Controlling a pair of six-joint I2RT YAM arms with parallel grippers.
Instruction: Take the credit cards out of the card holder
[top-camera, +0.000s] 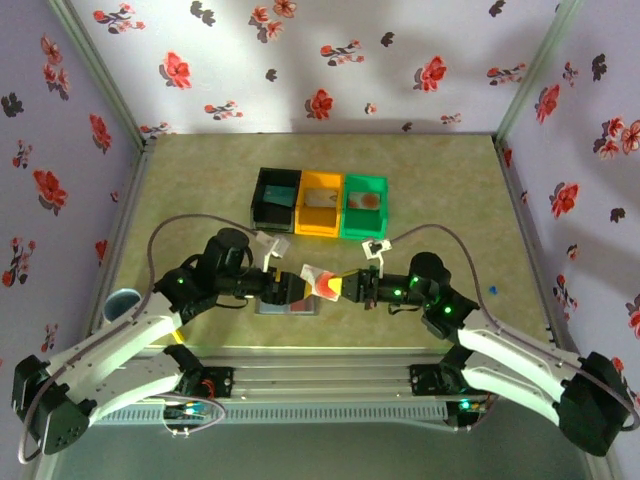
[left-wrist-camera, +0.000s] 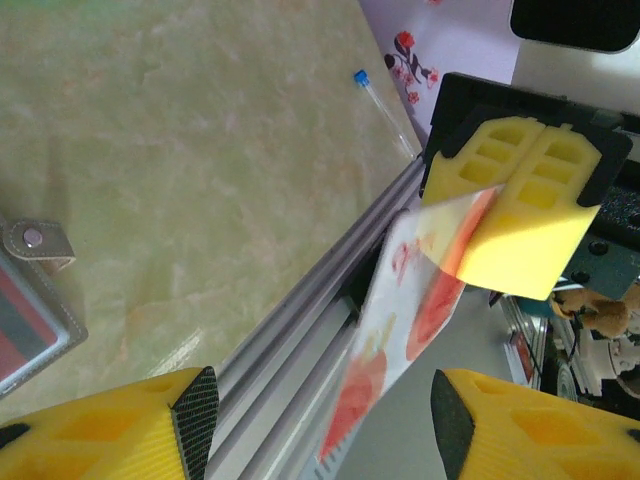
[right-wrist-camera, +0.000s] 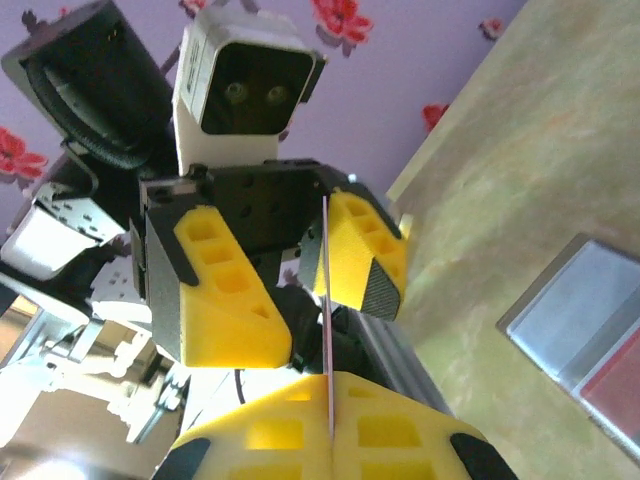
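Observation:
A pale credit card (top-camera: 322, 283) with orange-red marks hangs in the air between the two arms, above the table's near edge. My right gripper (top-camera: 347, 287) is shut on one end of it. Seen edge-on, the card (right-wrist-camera: 326, 300) runs into the closed seam of that gripper (right-wrist-camera: 330, 425). My left gripper (left-wrist-camera: 325, 410) stands open, one finger on each side of the card (left-wrist-camera: 420, 310), not touching it. The grey card holder (top-camera: 288, 305) lies open on the table below, its tab (left-wrist-camera: 35, 240) to one side. A red card (left-wrist-camera: 15, 335) shows in it.
Black (top-camera: 275, 199), orange (top-camera: 320, 203) and green (top-camera: 363, 206) bins stand in a row behind, the orange and green ones each with a card inside. A thin blue-capped tube (left-wrist-camera: 375, 95) lies on the table. A pale blue cup (top-camera: 122, 303) stands at the left edge.

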